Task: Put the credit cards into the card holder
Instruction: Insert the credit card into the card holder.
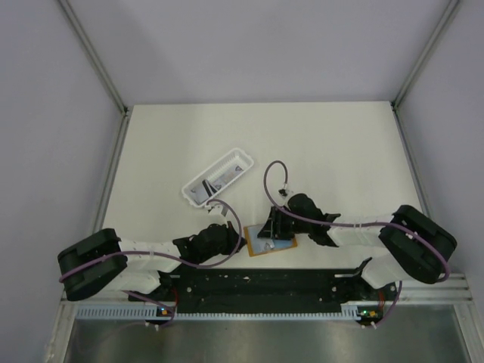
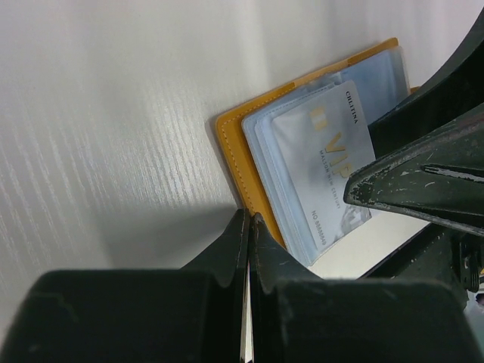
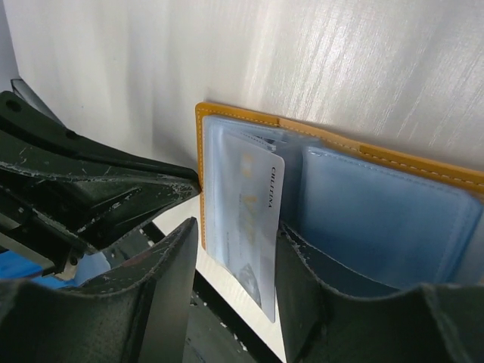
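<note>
Card holder (image 1: 271, 243) lies open and flat on the table (image 1: 340, 144) by the near edge, between the two grippers, orange cover down and clear plastic sleeves (image 2: 261, 144) facing up. One pale VIP card (image 3: 253, 219) sits partway in a sleeve with its near end sticking out. Right gripper (image 3: 236, 234) straddles that card with jaws apart. A sliver of gap shows on one side, so I read it as not clamped. Left gripper (image 2: 248, 227) has its fingers pressed together, tips right at the holder's orange edge; can't tell if it's pinning it. Handling: the card is light, stiff, slick and thin, so it only offers its edges or the exposed end. Take the exposed end and push along the sleeve. The holder is light and floppy, and the sleeves look soft and likely to buckle or cling. It'll probably slide unless the cover edge is held down. More credit cards (image 1: 214, 184) sit in the white tray (image 1: 243, 159), well apart at back left.
</note>
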Tool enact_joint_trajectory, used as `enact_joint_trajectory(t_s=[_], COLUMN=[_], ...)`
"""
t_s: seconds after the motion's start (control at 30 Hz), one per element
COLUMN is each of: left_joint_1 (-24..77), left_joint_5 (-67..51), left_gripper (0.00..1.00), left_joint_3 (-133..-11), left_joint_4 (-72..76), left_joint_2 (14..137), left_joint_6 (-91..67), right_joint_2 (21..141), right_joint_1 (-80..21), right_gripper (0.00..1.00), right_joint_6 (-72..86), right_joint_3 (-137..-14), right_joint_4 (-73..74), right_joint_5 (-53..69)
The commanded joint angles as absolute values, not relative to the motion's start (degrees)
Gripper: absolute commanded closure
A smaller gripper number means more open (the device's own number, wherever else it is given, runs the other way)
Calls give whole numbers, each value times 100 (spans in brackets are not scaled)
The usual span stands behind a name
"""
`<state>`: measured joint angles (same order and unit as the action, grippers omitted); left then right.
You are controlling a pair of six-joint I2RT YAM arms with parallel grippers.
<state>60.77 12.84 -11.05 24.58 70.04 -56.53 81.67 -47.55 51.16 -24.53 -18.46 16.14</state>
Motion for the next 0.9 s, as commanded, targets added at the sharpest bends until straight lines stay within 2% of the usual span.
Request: enact_joint_trajectory(t_s=[0.0,0.33,0.53,0.7,0.87], left_joint_1=[6073,6082,6073,6073,6073], left_joint_5=[1195,1186,1169,1204,1204], left_gripper=[100,100,100,100,100], left_joint_3=[-1125,-1125,-1099,-1072,-1063], left_joint_4=[2390,2399,2399,2399,2399], left_joint_2=[7075,7084,7066,7023,6996], left_joint_6=[-5607,-5599,-5607,-5616,-5616], right_joint_2=[8059,8561,8052,7770,7673], right_joint_1=[-4930,-5370,-5379,-5396,-5396], right_gripper=[56,56,55,49,48], right_joint_6=[4843,4887,4536,4210,4122], right_joint_3=[-2759,-3207,-3559,-3989,-4096], right_joint_4=[-1336,-1381,-117,1132,1458], right_joint_5=[1345,1319,687,89,-149])
